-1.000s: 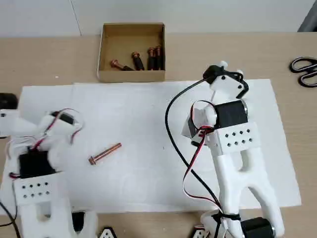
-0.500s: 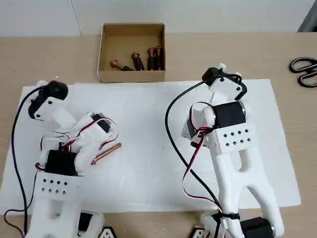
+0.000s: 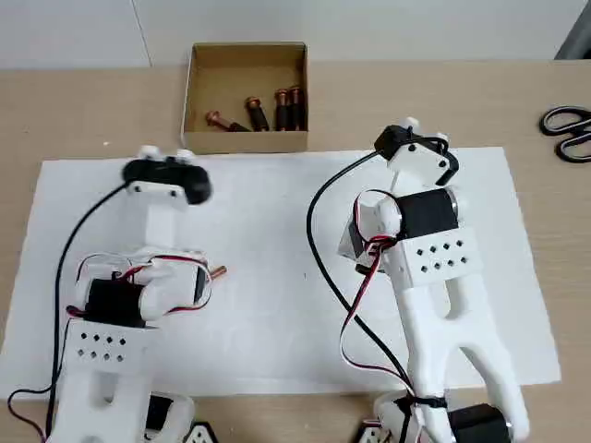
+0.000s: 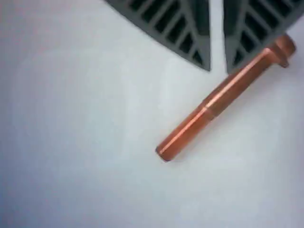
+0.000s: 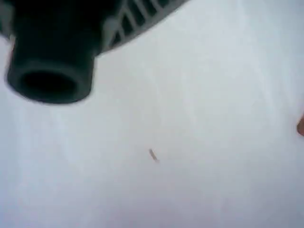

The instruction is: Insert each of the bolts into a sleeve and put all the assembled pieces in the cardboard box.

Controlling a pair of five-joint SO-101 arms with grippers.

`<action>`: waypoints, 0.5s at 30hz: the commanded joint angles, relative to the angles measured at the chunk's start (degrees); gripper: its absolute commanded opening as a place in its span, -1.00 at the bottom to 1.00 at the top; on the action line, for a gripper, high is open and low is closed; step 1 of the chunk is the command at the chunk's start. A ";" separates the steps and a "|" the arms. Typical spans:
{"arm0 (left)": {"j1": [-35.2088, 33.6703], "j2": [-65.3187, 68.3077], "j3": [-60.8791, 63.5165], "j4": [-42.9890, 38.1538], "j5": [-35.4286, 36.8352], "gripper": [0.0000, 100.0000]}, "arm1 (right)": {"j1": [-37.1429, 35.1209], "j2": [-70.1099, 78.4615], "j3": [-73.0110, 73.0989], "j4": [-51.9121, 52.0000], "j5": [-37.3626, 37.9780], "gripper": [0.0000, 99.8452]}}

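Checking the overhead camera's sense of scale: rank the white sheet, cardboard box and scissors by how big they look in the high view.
1. white sheet
2. cardboard box
3. scissors, smallest as seen, though the picture's edge cuts them off, so their full size is unsure.

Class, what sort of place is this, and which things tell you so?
Probably a robotics workbench: a left arm and a right arm holding a black sleeve, at a wooden table, with a copper bolt and a cardboard box of assembled pieces.

The bolt (image 4: 223,97) was glossy copper-toned metal, the sleeve (image 5: 50,71) matt black plastic, the sheet (image 3: 277,332) matt white paper, the box (image 3: 247,141) brown cardboard.
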 commanded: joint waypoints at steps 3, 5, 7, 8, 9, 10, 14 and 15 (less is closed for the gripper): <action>0.00 -0.53 -1.71 2.73 -16.79 -0.98 | 0.66 -1.54 -0.09 -0.75 0.79 -0.99; 0.00 -0.53 -1.19 3.34 -18.81 -0.99 | 0.66 -1.54 0.35 -0.84 0.79 -0.99; 0.00 -0.53 -0.31 3.34 -19.16 -0.99 | 0.66 -1.54 1.49 -0.84 0.62 -0.99; 0.00 -0.53 0.57 3.25 -19.25 -0.98 | 0.66 -1.54 2.20 -0.84 0.53 -0.99; 0.09 -0.53 1.36 3.16 -20.31 -0.98 | 0.66 -1.54 2.99 -0.84 0.53 -0.99; 0.09 -0.53 1.89 3.16 -22.51 -0.98 | 0.66 -1.54 3.78 -0.84 0.53 -0.99; -0.44 -0.53 2.15 3.78 -29.27 -0.84 | 0.66 -1.89 5.71 -0.84 0.53 -0.99; -1.05 -0.53 1.71 4.04 -29.27 -0.79 | 0.66 -1.98 5.89 -0.84 0.53 -0.99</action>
